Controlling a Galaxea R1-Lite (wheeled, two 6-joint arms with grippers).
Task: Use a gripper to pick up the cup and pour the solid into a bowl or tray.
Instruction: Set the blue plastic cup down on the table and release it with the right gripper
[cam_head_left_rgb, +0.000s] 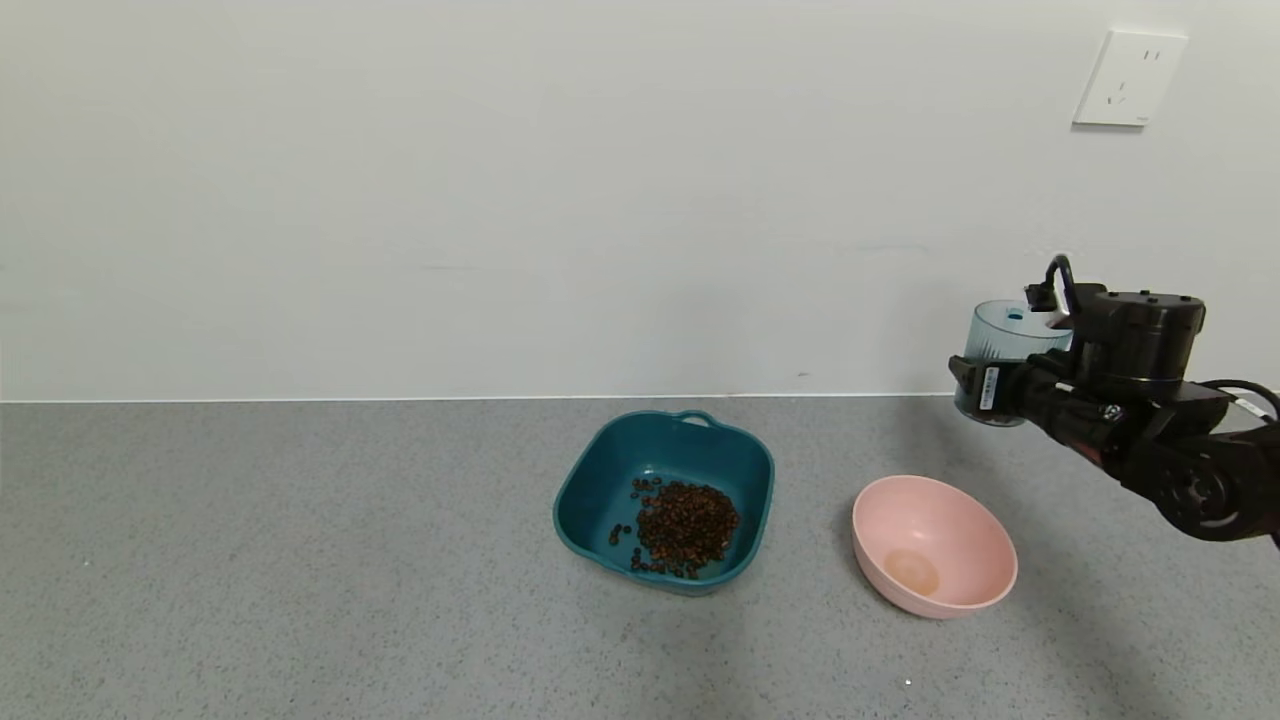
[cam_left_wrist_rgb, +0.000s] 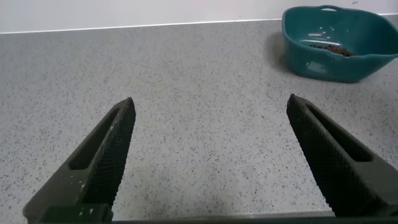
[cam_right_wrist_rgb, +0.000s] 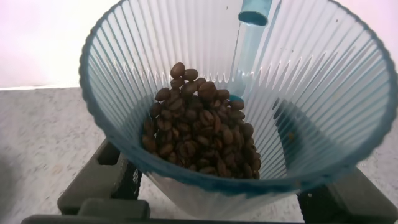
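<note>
Your right gripper (cam_head_left_rgb: 1000, 395) pinches the cup (cam_head_left_rgb: 1005, 345) upright (beans (cam_right_wrist_rgb: 202, 134) stay in), at 2 o'clock from the basin (cam_head_left_rgb: 600, 470); left gripper (cam_left_wrist_rgb: 211, 155) idles spread.

I'm working in what looks like a bare test room. A grey speckled counter (cam_head_left_rgb: 300, 560) meets a plain white wall (cam_head_left_rgb: 500, 200). Above the counter's right end sits a wall socket (cam_head_left_rgb: 1130, 78).

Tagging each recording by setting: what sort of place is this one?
Probably a lab or test bench dressed as a kitchen counter: a speckled grey countertop against a bare white wall with a wall socket, holding only a teal basin and a pink bowl.
</note>
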